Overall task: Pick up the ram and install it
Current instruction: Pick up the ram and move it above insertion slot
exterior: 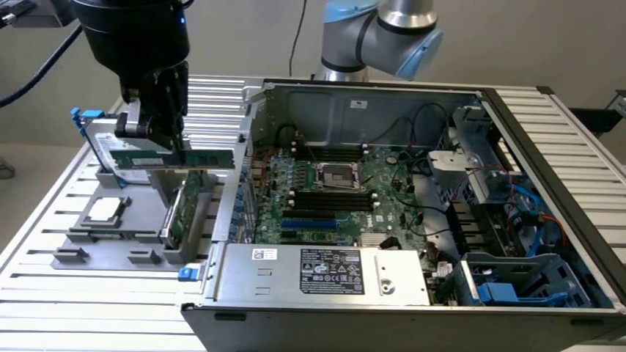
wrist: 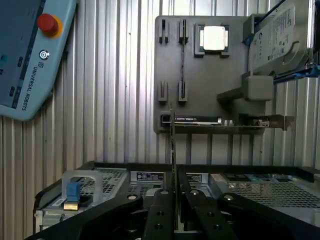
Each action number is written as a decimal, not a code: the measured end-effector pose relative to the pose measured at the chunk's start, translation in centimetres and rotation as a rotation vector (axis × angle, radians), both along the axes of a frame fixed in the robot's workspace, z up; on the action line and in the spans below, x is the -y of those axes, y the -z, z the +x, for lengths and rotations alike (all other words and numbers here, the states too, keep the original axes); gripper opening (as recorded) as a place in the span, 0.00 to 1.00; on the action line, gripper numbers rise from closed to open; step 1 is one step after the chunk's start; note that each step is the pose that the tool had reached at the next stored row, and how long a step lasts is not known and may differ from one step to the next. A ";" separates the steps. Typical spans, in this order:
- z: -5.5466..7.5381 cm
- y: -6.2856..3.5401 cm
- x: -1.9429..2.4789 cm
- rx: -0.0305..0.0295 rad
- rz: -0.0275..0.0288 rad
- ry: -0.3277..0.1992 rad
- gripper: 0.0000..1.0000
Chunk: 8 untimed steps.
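My gripper point(exterior: 163, 144) is shut on the ram point(exterior: 196, 158), a long thin green stick held level in the air. It hangs above the grey fixture plate point(exterior: 88, 242), at the exterior view's left of the open computer case point(exterior: 293, 293). In the wrist view the ram point(wrist: 172, 150) appears edge-on as a thin dark line rising from between the black fingers point(wrist: 159, 215) of the gripper point(wrist: 173, 202). The motherboard point(exterior: 382, 213) lies inside the case, with long black slots point(exterior: 333, 198) near its middle.
A green expansion card point(exterior: 181, 209) stands on edge in the fixture just below the ram. A processor point(exterior: 105, 210) and a hard drive point(exterior: 98, 150) also sit on the fixture. A teach pendant point(wrist: 30, 55) lies on the ribbed table. The case wall point(exterior: 245, 147) rises close by.
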<state>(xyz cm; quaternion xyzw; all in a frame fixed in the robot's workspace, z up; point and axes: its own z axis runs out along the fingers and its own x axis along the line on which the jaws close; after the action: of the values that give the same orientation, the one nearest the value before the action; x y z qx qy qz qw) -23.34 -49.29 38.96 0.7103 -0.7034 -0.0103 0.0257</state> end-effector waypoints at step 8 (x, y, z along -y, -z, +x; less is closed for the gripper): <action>3.6 -0.57 -0.15 -0.0036 0.0000 0.000 0.15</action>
<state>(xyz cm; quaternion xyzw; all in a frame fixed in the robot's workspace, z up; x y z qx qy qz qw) -19.74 -49.14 39.53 0.7103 -0.7033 -0.0116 0.0269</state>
